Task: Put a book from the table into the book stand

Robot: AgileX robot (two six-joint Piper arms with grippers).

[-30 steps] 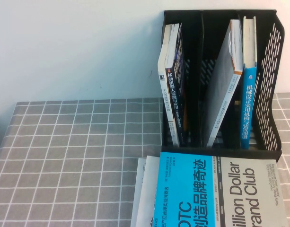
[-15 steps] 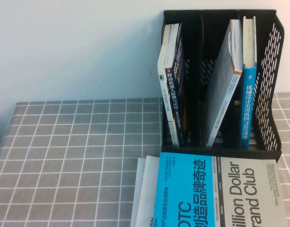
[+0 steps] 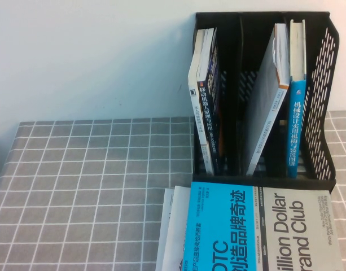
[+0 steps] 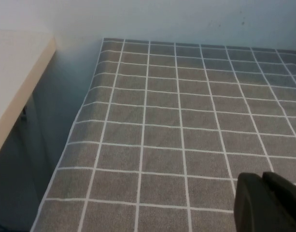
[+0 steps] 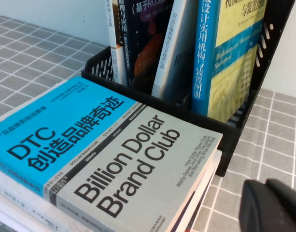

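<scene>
Book [image 3: 211, 113] upright in book stand [image 3: 325, 113]; right pincer [image 5: 275, 208] apart; left pincer [image 4: 266, 203] over table [image 4: 162, 121].

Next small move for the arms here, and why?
Probably none, just hold: the book already stands in the left slot of the book stand. The left gripper hangs over the table, the right gripper beside the cyan book.
</scene>
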